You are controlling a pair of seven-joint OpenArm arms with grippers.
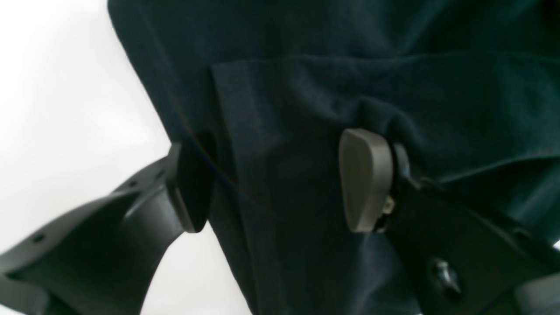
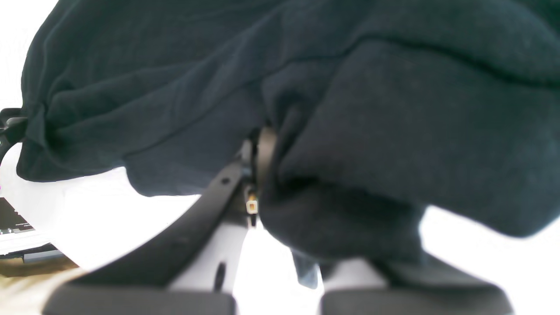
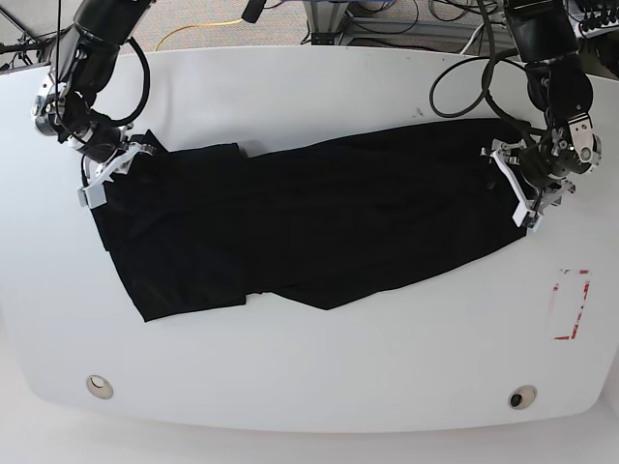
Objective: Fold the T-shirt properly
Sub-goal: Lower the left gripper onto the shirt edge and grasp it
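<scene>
The black T-shirt [image 3: 319, 232] lies stretched in a long, rumpled band across the white table [image 3: 319, 97]. At its right end, my left gripper [image 3: 515, 188] stands open. In the left wrist view its two pads [image 1: 365, 179] are wide apart over a hemmed fold of the T-shirt [image 1: 393, 65], around the left gripper [image 1: 280, 175]. At the shirt's left end, my right gripper [image 3: 108, 174] is shut on the cloth. In the right wrist view the T-shirt [image 2: 175, 87] bunches around and drapes over the right gripper [image 2: 264, 148], hiding one finger.
A red rectangular outline [image 3: 571, 304] is marked on the table at the right. Two round fittings [image 3: 98, 387] [image 3: 522, 397] sit near the front edge. Cables [image 3: 464, 77] trail over the far right of the table.
</scene>
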